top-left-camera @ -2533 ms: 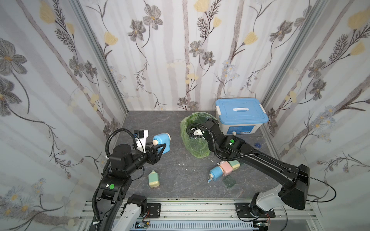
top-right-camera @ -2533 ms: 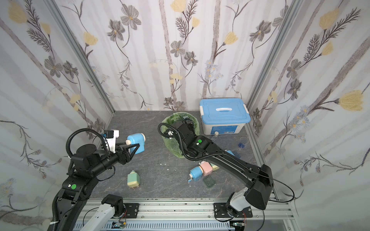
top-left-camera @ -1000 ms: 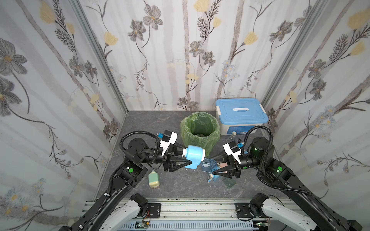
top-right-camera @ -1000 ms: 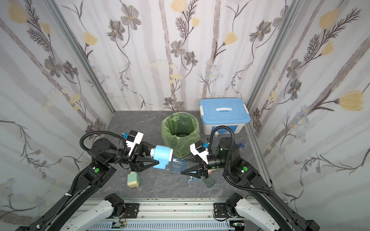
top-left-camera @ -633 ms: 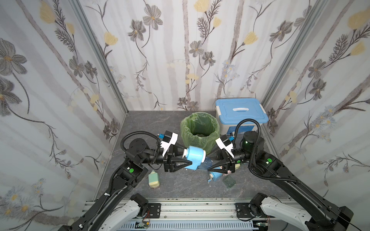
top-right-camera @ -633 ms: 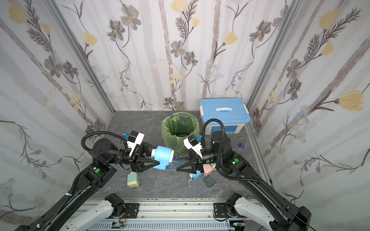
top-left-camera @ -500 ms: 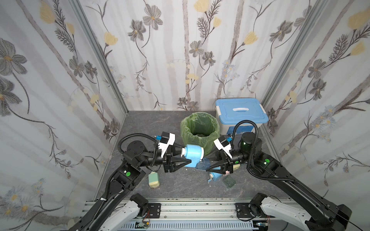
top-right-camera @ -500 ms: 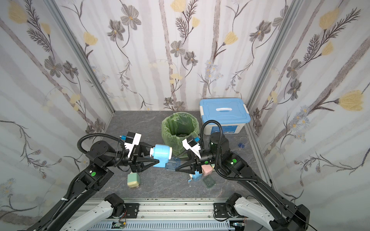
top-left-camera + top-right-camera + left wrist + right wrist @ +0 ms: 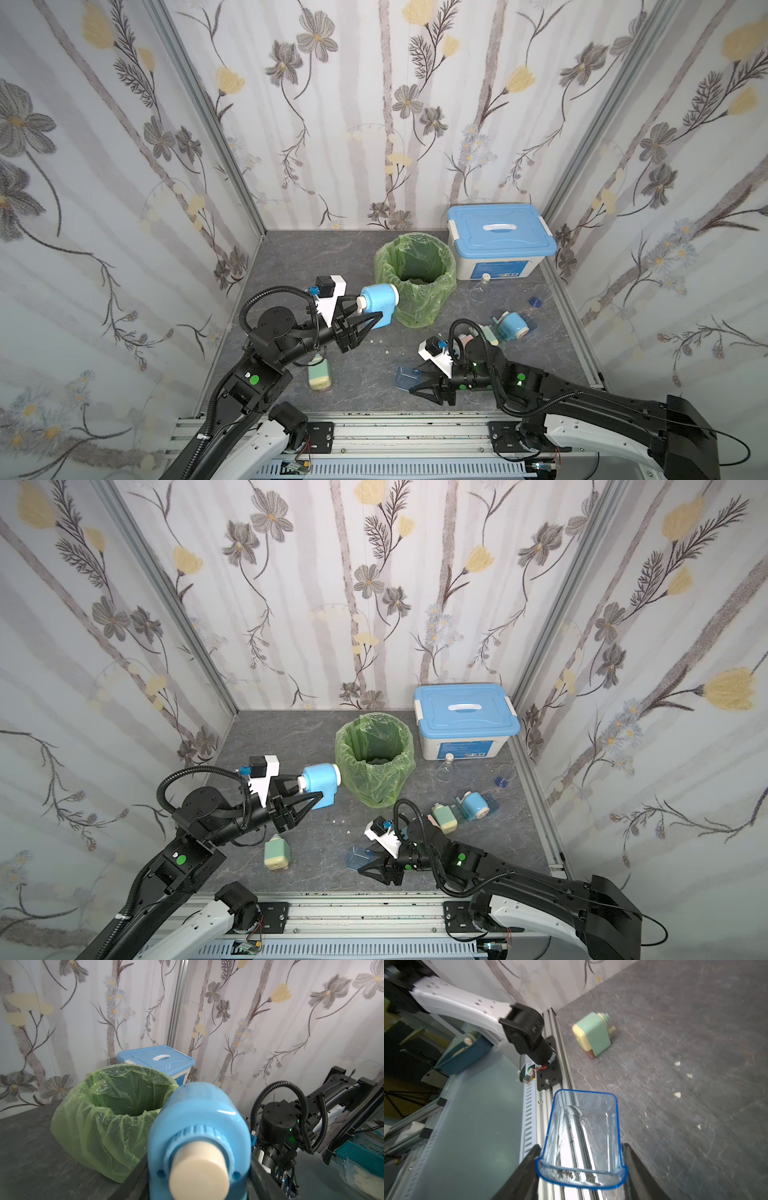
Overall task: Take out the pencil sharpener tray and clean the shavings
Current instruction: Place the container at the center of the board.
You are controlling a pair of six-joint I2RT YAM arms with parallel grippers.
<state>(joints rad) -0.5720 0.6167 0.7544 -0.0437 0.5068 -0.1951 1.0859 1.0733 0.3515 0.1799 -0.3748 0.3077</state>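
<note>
Two grippers: both are pinched shut on something, neither is free
Right gripper (image 9: pixel 581 1156): jaws squeeze the sides of the clear blue tray (image 9: pixel 583 1130); it hangs low over the front edge of the table (image 9: pixel 291 257), open end pointing away from the wrist
Tray: out of its housing, so the pull-out step looks done; there's only a smear of dark dust (image 9: pixel 564 1174) at the near end; it looks emptied
Left gripper (image 9: pixel 365 314): clamped on the blue sharpener (image 9: pixel 380 305); it's held up off the table, just beside the bin (image 9: pixel 424 303), crank knob toward the wrist
Bin: green liner, mouth open; the tray is well apart from it, nearer the front rail
Shavings (image 9: pixel 677 1095): a few whitish flecks lie loose on the grey table between the two arms; none sit in a gripper
Other stuff: a green sharpener (image 9: pixel 319 374) lies by the left arm; a bunch more sharpeners (image 9: pixel 509 326) sit at the right, near the blue-lidded box (image 9: pixel 500 232)
Progress: I'd say roughly halfway; the tray is out
Left to do: probably deal with the flecks, then slide the tray back
</note>
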